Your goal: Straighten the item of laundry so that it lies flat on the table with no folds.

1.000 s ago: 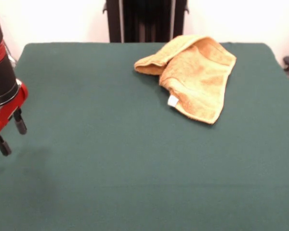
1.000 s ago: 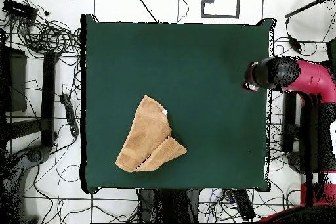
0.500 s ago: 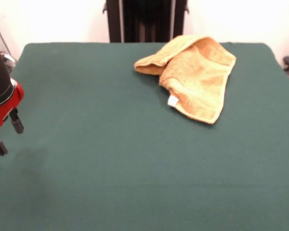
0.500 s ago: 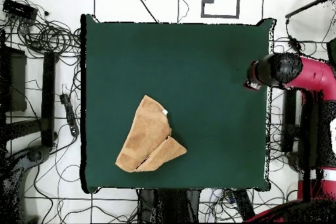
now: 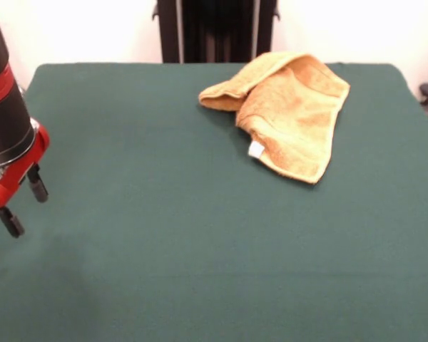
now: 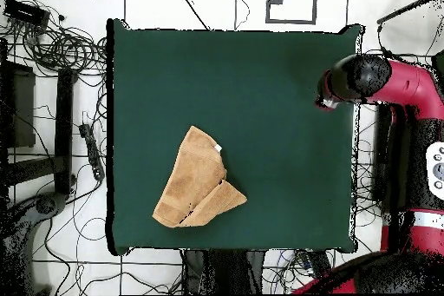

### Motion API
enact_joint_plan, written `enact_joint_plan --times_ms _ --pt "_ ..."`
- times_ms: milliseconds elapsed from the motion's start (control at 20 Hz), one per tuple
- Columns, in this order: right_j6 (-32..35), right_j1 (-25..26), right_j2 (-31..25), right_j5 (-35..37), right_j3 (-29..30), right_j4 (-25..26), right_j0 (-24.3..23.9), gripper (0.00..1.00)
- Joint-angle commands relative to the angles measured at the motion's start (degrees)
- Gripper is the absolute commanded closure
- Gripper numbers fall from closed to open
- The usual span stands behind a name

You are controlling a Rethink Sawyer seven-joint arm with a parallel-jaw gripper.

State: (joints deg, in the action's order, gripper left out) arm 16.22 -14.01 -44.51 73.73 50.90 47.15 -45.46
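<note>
While the towel [image 5: 285, 114] lies folded, your pincer [image 5: 25, 203] has crept back inward.
Pincer spread and empty, well apart from the towel; surface [image 5: 200, 249] between; no straightening begun.

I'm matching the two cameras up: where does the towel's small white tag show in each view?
Front view: the white tag sits on the towel's lower left edge, right of centre, upper half.
Overhead view: the tag is at the towel's upper right edge, left of centre.
Shared landmark: the towel's folded-over flap beside it.

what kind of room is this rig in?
Likely a robotics lab: loose cables across a tiled floor, a green-covered table holding just a folded towel, and the gripper at its edge.
</note>
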Motion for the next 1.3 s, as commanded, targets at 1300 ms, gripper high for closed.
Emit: enact_joint_plan --times_ms 1300 --pt "-1.2 10.9 -0.5 10.9 -23.6 0.0 16.5 0.00"
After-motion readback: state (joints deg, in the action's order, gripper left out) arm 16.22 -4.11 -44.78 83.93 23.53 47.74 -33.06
